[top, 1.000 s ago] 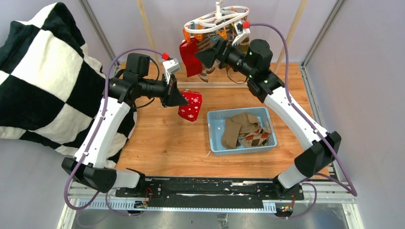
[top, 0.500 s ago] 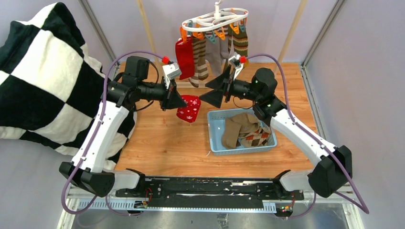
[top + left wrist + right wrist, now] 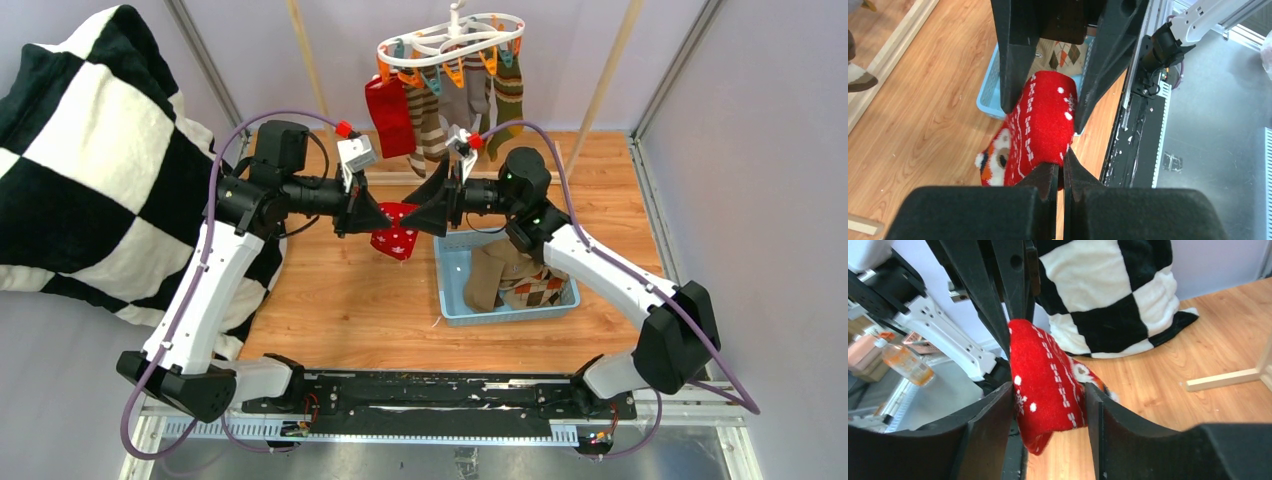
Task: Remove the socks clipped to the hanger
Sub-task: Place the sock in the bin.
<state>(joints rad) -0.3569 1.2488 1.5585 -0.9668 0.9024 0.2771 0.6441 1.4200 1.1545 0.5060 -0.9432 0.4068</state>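
A red snowflake sock [image 3: 398,230] hangs above the wooden table between my two grippers. My left gripper [image 3: 386,214] is shut on one end of it; in the left wrist view the fabric [image 3: 1043,125] runs out from the pinched tips [image 3: 1060,167]. My right gripper [image 3: 412,216] faces it from the right, jaws apart on either side of the same sock [image 3: 1048,370], whose edges brush both pads [image 3: 1049,388]. The white hanger [image 3: 450,40] hangs at the back with another red sock [image 3: 388,115], a striped one [image 3: 428,118], a grey one [image 3: 460,100] and an olive one [image 3: 508,95] clipped on.
A light-blue basket [image 3: 450,272] right of centre holds brown and argyle socks [image 3: 515,275]. A black-and-white checkered blanket [image 3: 90,160] fills the left side. Wooden rack posts [image 3: 608,75] rise at the back; a grey wall stands at the right.
The right arm came down from the hanger to the left and brought its jaws around the red sock, which the left gripper still holds. The jaws have narrowed. The hanger swung back level.
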